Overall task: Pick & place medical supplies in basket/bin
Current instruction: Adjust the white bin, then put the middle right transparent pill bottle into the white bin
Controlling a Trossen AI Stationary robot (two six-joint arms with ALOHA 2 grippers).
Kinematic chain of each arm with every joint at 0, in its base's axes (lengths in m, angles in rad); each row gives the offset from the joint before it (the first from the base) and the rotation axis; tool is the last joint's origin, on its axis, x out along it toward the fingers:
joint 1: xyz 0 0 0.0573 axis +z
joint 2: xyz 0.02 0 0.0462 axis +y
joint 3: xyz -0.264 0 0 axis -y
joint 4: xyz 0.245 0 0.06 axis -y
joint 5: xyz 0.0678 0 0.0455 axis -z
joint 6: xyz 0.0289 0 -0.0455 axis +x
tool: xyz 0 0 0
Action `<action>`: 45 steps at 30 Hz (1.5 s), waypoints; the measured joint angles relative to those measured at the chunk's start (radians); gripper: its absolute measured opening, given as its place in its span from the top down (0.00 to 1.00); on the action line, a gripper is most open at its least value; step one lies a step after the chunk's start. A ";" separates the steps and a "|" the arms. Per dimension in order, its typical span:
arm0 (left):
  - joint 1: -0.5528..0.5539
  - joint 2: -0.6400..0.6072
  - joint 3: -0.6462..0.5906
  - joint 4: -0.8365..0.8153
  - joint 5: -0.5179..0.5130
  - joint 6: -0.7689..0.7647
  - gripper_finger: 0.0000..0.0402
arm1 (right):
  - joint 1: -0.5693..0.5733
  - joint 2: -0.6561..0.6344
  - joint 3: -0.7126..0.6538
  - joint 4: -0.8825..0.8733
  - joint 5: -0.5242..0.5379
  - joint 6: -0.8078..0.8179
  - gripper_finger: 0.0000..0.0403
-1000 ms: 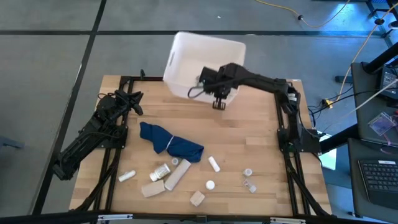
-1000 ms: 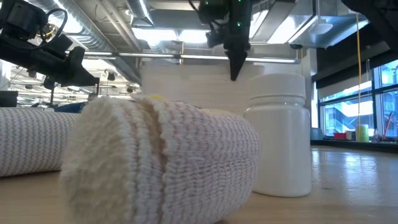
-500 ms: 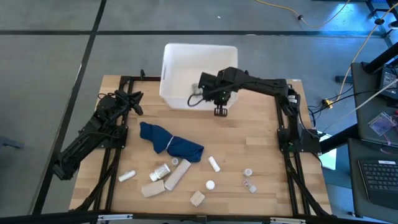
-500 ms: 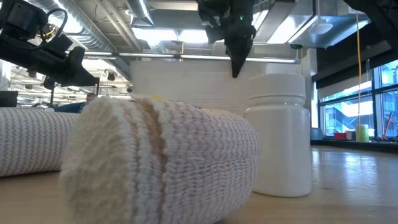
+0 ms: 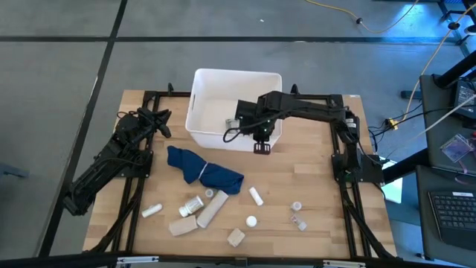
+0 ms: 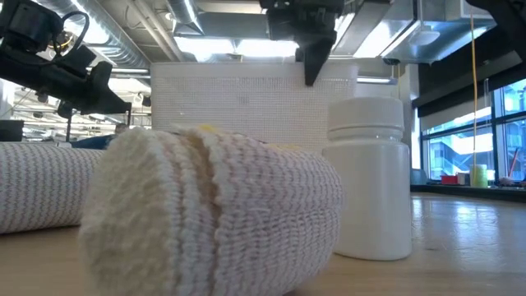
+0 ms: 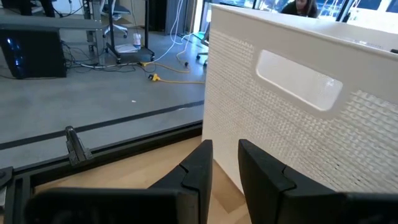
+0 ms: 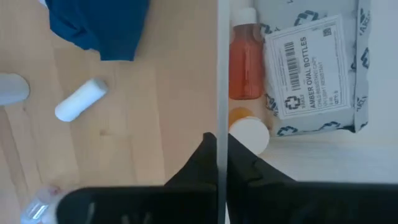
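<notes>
The white tub (image 5: 223,112) stands upright at the table's far middle; in the low view the tub (image 6: 238,103) rises behind a beige bandage roll (image 6: 214,218) and a white bottle (image 6: 370,177). My right gripper (image 5: 262,147) is shut on its near wall. Inside lie an amber bottle (image 8: 245,62), a grey printed packet (image 8: 311,68) and a white-capped vial (image 8: 249,134). Loose supplies lie near the table's near edge: a beige roll (image 5: 212,208), blocks (image 5: 236,237), white vials (image 5: 256,196) and clear vials (image 5: 297,221). My left gripper (image 5: 160,119) waits at the table's left, narrowly open. My right gripper (image 8: 217,140) pinches the rim of the tub's near wall (image 8: 217,74), toward that wall's right end, one finger inside the tub and one outside. The fingers come from above, pointing down. The tub sits upright; the supplies in front hide its base in the low view.
A crumpled dark blue cloth (image 5: 204,170) lies between the tub and the loose supplies. Bare wood shows right of the cloth and in front of the tub's right end. Black arm frames run along the table's left and right sides. Cables lie on the floor beyond the table.
My right gripper has moved toward the table's near edge, drawing the tub with it. The tub, tilted and partly past the far edge a second ago, has levelled out and now stands upright farther in on the table.
</notes>
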 joint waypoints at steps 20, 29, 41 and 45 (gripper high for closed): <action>0.000 0.000 0.000 0.001 0.000 0.000 0.82 | -0.033 0.009 -0.006 0.044 0.116 0.026 0.92; 0.000 0.000 0.000 0.001 0.000 0.006 0.82 | -0.034 0.008 0.002 0.047 0.148 0.049 0.69; 0.000 0.000 0.000 0.001 0.003 0.018 0.82 | -0.011 -0.067 0.265 0.035 0.091 0.082 0.39; 0.000 0.000 -0.001 0.001 0.003 0.018 0.82 | 0.026 -0.184 0.184 0.002 0.023 0.226 0.38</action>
